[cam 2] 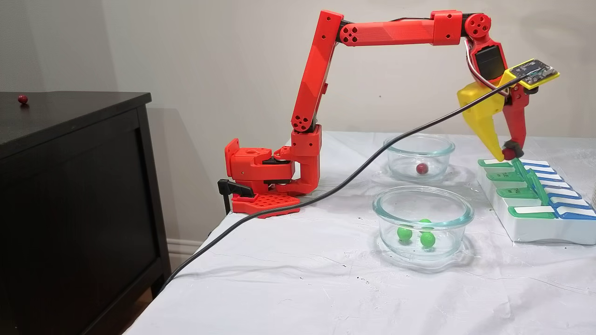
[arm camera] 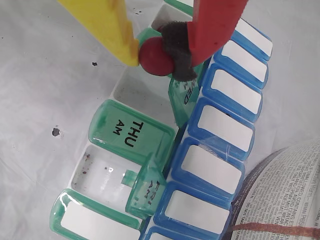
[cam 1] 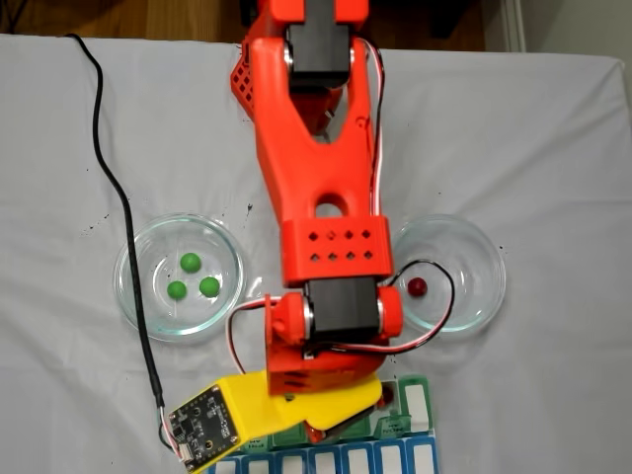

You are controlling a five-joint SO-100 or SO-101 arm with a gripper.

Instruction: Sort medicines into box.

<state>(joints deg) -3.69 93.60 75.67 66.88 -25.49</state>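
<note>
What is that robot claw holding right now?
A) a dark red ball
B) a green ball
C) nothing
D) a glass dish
A: in the wrist view the gripper pinches a dark red ball between its yellow and red fingers, above the pill organiser; the three green balls lie in a glass dish.

Dark red ball (arm camera: 156,56) above open pill organiser (arm camera: 200,150), green balls (cam 1: 192,278) in dish

Even, bright indoor light, soft shadows on the white bench (cam 2: 288,279), mild glare on glass; wrist view slightly soft.
</note>
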